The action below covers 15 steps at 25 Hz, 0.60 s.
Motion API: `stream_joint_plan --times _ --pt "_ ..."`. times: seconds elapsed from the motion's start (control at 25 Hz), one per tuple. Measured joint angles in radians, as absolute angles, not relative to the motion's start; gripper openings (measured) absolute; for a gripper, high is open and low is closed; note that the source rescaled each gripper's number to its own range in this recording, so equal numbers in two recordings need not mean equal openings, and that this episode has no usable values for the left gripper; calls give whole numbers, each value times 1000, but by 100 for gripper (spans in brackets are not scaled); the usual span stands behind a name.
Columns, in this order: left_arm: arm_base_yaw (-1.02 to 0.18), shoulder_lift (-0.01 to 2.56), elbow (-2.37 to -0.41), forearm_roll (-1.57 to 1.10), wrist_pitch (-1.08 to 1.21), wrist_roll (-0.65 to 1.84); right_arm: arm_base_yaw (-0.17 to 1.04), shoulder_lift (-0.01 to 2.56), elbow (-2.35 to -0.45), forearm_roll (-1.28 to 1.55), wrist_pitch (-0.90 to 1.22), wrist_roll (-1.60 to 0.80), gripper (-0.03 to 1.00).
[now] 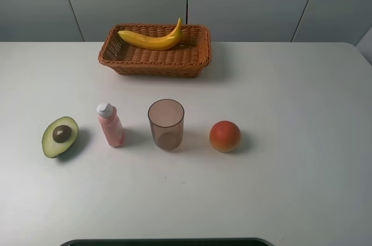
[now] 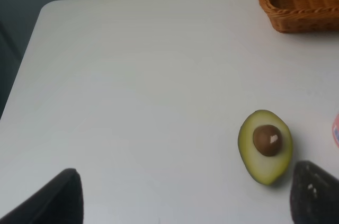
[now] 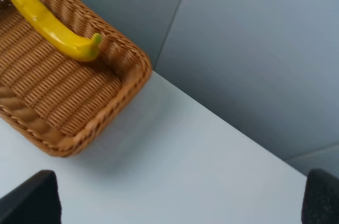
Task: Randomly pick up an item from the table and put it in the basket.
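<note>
Banana (image 1: 150, 40) lies in the basket (image 1: 154, 69) — left gripper (image 2: 185, 197) and right gripper (image 3: 177, 200) show only spread, empty fingertips, cut off.

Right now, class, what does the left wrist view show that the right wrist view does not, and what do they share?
Only the left wrist view shows the halved avocado and an edge of the pink bottle. Only the right wrist view shows the greenish tip of the banana and the woven floor of the wicker basket. Both show part of the banana, the wicker basket and the white table.
</note>
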<state>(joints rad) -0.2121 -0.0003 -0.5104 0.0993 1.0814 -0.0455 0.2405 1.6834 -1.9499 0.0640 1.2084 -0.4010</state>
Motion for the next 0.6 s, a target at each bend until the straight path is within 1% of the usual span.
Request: stream_joint_plan --times 0.12,0.36,0.6 --pt "-212 0 -510 99 1081 -46 166 1539 -1812 64 1213 -375 97" --pt "-212 0 -510 99 1081 -46 57 1175 -1435 59 1218 -328 97" --pt "-212 0 -510 99 1081 -46 12 796 -1128 10 1224 -261 97"
